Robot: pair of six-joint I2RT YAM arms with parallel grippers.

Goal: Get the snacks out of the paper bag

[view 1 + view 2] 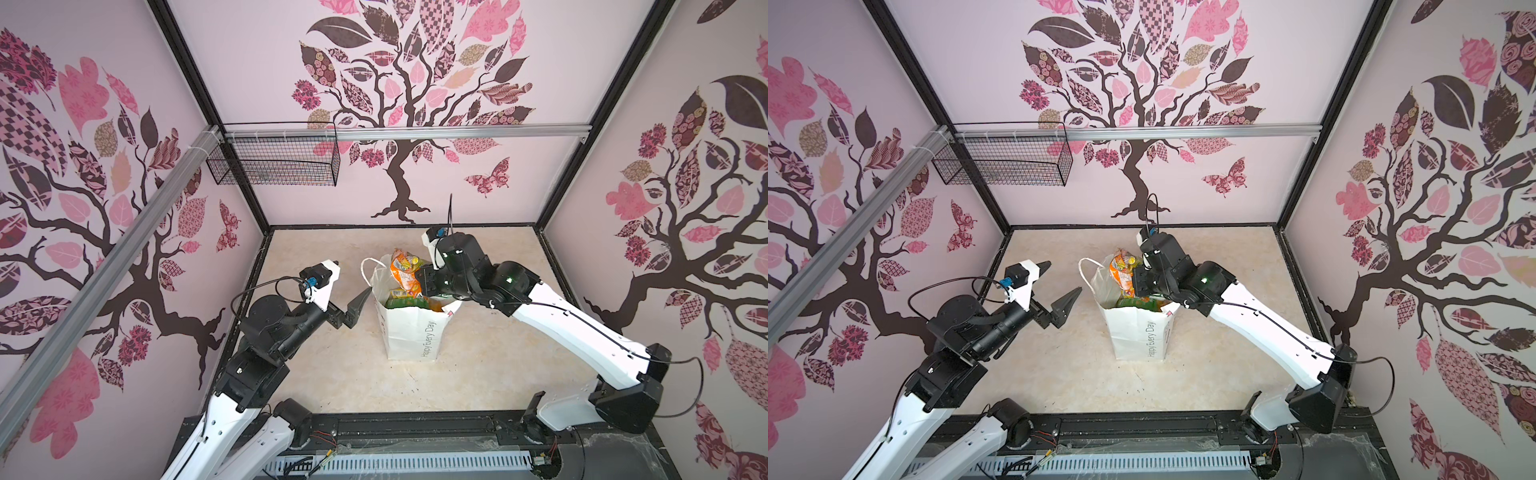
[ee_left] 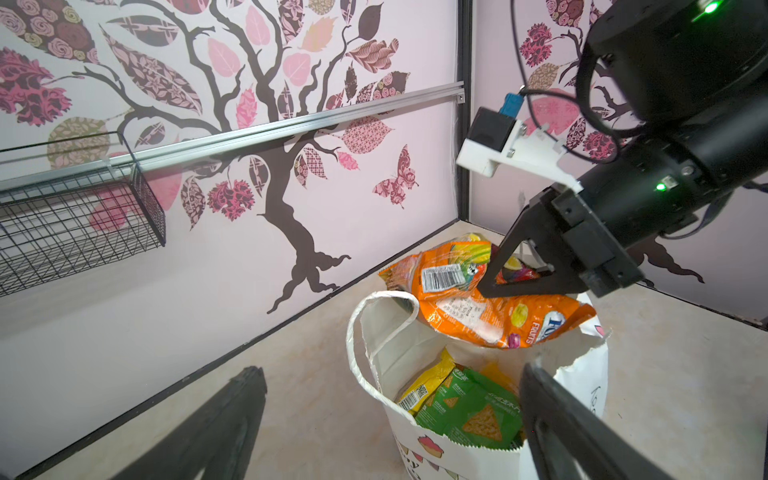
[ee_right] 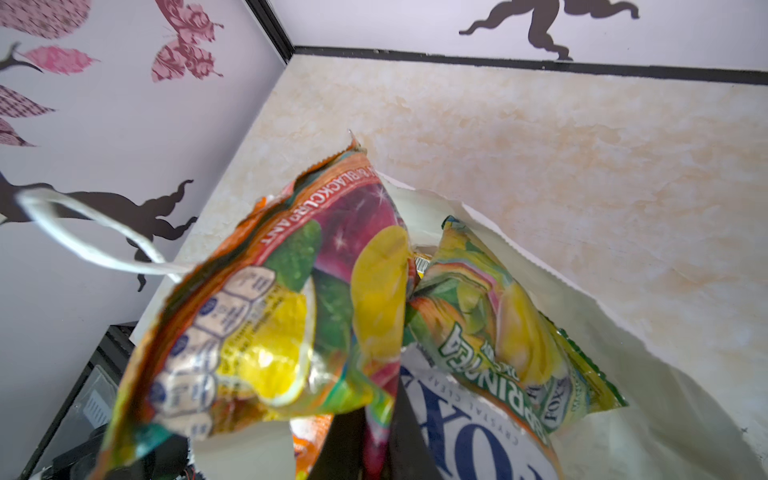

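Left gripper: jaws spread wide, holding nothing, poised just beside the left wall of the paper bag near its rim.

Paper bag: stands upright at mid-table with its mouth open. It is judged thin-walled and light, liable to tip or slide if a packet drags on the rim. One cord handle loops out on the left side and could snag a finger.

Orange packet: at the bag's mouth, most of it above the rim. The film is crinkly and glossy, judged light, limp and slippery. The flat sealed edges are the soundest place to grip. A pinch on the puffed body risks slipping or crushing the contents.

Inside the bag, a green packet and a yellow packet lie against the near wall. A green-yellow packet sits beside the orange one.

Right gripper: jaws pressed together on the orange packet, pinching it at the side nearest the arm.

Not established:
- how much film lies between the right jaws, as the fingers cover the contact in every view;
- the number of packets lower in the bag, the depths being hidden by the walls and by the top packets;
- the far side of the bag, which the right arm blocks in both top views.
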